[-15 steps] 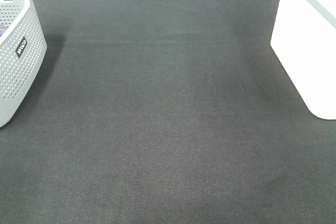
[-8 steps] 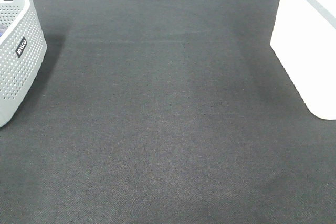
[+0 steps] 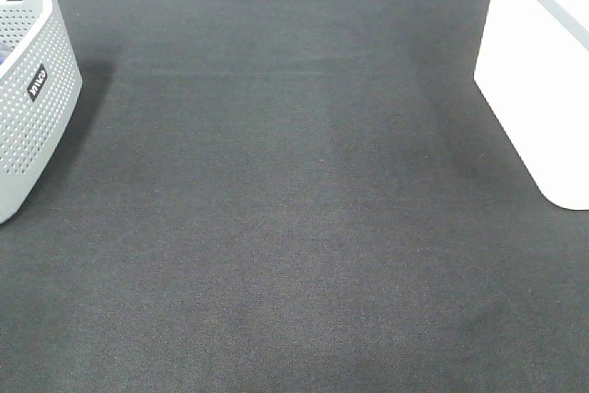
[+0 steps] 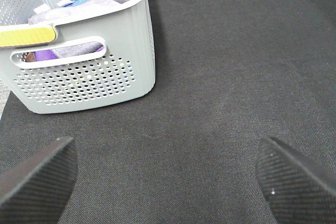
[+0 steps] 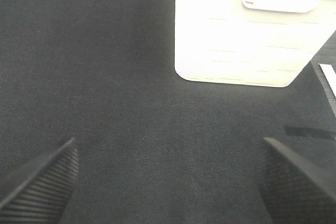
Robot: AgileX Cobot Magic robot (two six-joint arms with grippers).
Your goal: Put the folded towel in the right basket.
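The folded terracotta towel is not in view in any frame. The right basket [image 3: 543, 71], large, white and grey-rimmed, stands at the right edge of the dark mat; it also shows in the right wrist view [image 5: 247, 30]. My left gripper [image 4: 168, 182] is open and empty above the mat, short of the grey basket. My right gripper [image 5: 168, 182] is open and empty above the mat, short of the white basket. Neither gripper shows in the exterior view.
A grey perforated basket [image 3: 32, 89] with a black label stands at the left edge; in the left wrist view the grey basket [image 4: 84, 72] holds purple, blue and grey cloths. The dark mat [image 3: 294, 209] covers the table between the baskets.
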